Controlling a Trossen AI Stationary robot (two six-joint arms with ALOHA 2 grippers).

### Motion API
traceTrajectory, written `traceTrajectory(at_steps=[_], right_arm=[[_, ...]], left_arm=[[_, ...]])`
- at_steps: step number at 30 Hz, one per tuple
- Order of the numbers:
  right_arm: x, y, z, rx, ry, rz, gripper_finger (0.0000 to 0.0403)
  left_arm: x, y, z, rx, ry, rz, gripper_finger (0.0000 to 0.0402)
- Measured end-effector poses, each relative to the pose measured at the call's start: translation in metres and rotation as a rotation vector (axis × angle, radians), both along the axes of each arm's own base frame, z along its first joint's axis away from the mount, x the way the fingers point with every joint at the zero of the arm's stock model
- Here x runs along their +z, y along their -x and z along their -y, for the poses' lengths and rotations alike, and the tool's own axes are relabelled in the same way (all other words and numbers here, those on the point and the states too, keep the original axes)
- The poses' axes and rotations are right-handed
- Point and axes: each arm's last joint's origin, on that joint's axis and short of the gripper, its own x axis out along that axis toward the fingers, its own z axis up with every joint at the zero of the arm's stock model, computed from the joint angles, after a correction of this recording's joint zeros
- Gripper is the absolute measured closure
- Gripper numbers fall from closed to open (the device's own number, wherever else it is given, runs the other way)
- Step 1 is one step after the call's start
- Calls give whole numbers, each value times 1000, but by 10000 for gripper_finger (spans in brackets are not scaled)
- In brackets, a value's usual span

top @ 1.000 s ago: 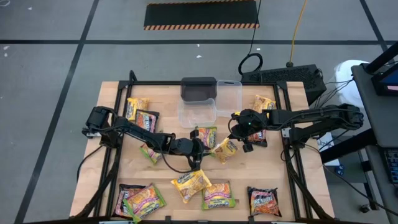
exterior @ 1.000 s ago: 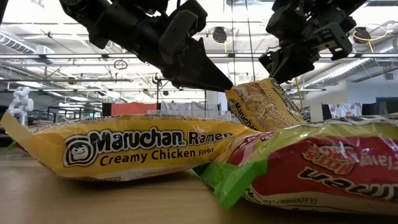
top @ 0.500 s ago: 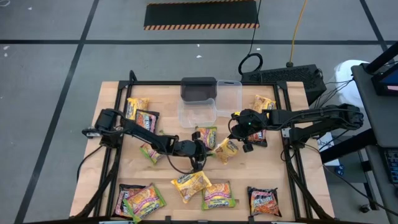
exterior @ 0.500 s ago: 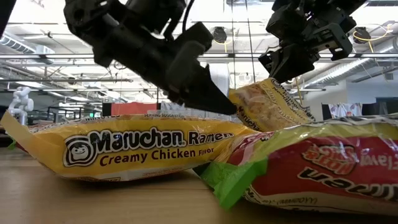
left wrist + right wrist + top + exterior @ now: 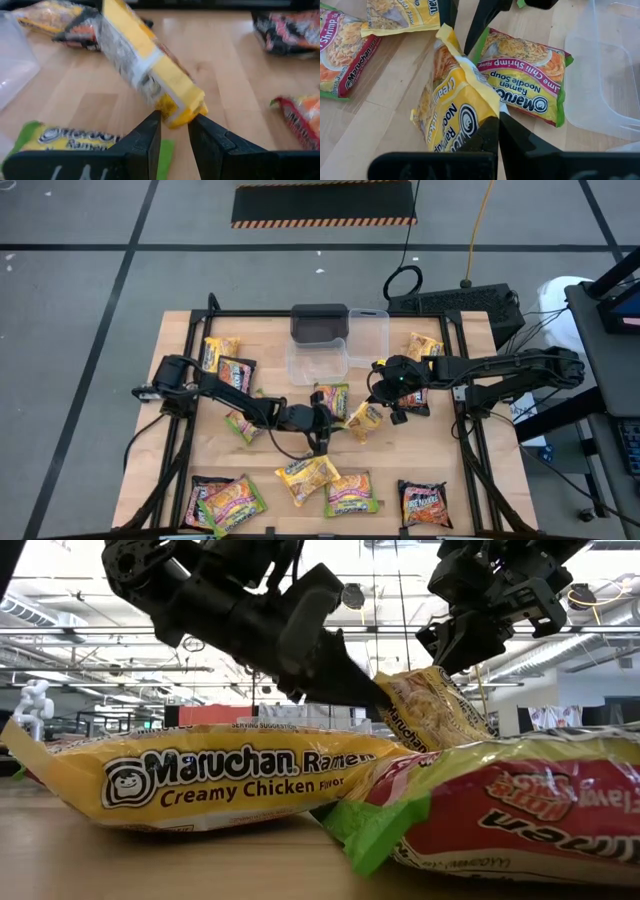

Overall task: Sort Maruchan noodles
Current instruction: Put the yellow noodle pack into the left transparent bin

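A yellow Maruchan packet [image 5: 362,420] stands tilted at mid-table between my two grippers; it also shows in the right wrist view [image 5: 455,100] and the low view [image 5: 435,710]. My right gripper [image 5: 497,117] is on its right side, shut on it. My left gripper [image 5: 175,122] reaches in from the table's left and is part open at the packet's opposite corner. A green-edged shrimp packet [image 5: 525,75] lies flat on the table just beyond it. Other packets lie around the table. My left gripper has the yellow packet's free corner [image 5: 182,112] between its two part-open fingertips, coming level from the table's left. The packet slants up and away from the fingers. My right gripper pinches the packet's sealed edge [image 5: 487,107] between its shut fingers, slanting down from the table's right. The packet hangs tilted below it; whether its lower corner [image 5: 417,117] touches the table I cannot tell.
Two clear tubs [image 5: 317,360] [image 5: 368,332] and a dark grey box [image 5: 320,322] sit at the far middle. Packets lie along the near edge [image 5: 310,475] [image 5: 225,500] [image 5: 425,502], at the far left [image 5: 228,365] and far right [image 5: 422,345]. A dark packet [image 5: 412,402] lies under the right arm.
My left gripper has moved toward the table's right and dipped, reaching the yellow packet's corner. The packet's free end has shifted slightly at the touch. The right arm has kept still.
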Motion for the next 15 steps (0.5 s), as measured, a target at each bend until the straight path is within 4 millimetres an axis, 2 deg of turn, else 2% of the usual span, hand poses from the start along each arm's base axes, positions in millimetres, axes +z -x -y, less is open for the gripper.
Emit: traceTrajectory(at_steps=[8,12,15], right_arm=[[0,0,0,-2,-2,0,403],[0,0,0,-2,-2,1,403],[0,0,0,-2,-1,0,403]], left_arm=[[3,0,0,4,11,13,306],[3,0,-1,7,11,14,338],[3,-1,-4,20,25,14,380]])
